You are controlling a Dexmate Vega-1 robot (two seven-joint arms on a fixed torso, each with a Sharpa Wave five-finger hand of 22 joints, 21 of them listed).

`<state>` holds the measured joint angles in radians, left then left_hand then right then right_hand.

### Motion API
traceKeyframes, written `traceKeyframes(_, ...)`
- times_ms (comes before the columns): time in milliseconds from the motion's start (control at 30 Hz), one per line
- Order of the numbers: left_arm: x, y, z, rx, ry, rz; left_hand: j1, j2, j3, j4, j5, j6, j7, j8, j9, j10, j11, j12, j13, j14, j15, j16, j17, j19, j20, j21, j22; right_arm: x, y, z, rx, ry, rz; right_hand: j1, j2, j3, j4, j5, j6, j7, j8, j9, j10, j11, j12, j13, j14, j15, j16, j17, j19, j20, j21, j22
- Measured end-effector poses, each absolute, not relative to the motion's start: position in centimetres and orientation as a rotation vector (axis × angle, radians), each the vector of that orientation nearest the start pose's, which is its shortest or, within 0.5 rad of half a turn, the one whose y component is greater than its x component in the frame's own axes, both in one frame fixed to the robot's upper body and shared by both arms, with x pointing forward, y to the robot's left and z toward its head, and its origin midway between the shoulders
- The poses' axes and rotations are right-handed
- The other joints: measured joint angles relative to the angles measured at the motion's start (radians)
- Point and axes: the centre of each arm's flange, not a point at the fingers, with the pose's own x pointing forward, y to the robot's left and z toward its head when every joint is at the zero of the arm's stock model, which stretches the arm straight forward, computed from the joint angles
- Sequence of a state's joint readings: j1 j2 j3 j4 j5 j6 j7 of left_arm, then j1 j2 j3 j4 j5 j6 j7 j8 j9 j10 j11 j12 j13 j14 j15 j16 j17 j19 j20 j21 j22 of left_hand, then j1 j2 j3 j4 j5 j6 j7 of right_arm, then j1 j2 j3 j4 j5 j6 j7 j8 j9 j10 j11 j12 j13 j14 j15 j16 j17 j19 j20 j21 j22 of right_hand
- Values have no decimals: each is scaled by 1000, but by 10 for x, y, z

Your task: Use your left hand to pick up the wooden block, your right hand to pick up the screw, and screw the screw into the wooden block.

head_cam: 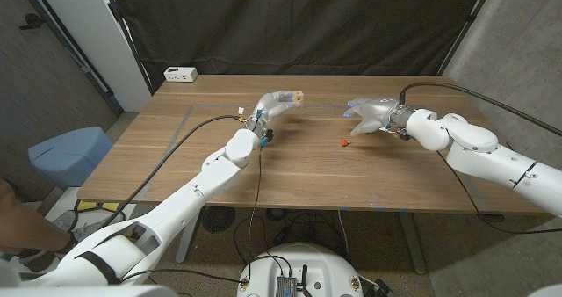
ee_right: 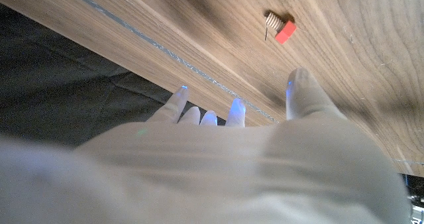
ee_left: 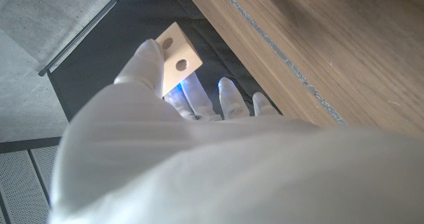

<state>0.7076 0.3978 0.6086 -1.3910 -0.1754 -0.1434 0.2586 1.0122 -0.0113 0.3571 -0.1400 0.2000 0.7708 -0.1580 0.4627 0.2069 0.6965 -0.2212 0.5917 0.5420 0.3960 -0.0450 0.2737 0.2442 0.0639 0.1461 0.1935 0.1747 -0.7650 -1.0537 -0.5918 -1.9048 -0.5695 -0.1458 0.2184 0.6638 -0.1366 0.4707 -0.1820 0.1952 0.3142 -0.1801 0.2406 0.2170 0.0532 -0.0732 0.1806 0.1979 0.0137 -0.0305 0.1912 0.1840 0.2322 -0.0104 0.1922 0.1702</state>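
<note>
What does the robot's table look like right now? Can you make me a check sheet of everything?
Surface: wooden table, with a pale line along it.
Job's things: wooden block held in the left hand, two holes showing; red-headed screw lying loose on the table.
Clutter: white box at the table's far left corner.
Hands: right hand beside the screw, holding nothing, fingers apart.
Cables: black cables along both arms.
Surroundings: black curtain.

Pale wooden block (ee_left: 177,55) in the white left hand (head_cam: 279,98); red-headed screw (ee_right: 281,28) on brown wooden table (head_cam: 176,156); black backdrop (head_cam: 290,20).
</note>
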Motion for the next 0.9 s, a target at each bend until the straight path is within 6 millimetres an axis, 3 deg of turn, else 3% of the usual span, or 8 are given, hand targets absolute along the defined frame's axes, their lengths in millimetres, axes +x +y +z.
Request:
traceKeyframes(533, 650, 140, 5, 361, -671, -176, 0, 0, -9, -1, 0, 0, 0, -3, -4, 0, 0, -4, -1, -4, 4, 0, 0, 0, 0, 0, 0, 575, -258, 22, -1803, -521, 129, 47, -5, 15, 0, 0, 27, 8, 33, 18, 10, 2, 8, 5, 4, -4, 6, 5, 4, -4, 0, -3)
traceKeyframes(900, 651, 139, 3, 364, -660, -185, -5, 4, -11, -2, 4, 0, -1, -3, -5, 0, 0, -12, -2, -4, 4, 0, 0, -3, -3, 0, 0, 580, -252, 16, -1837, -516, 150, 57, -14, 19, 5, 0, 24, 11, 37, 27, -2, 13, 8, 5, -2, 2, 6, 9, -8, 3, -8, -3)
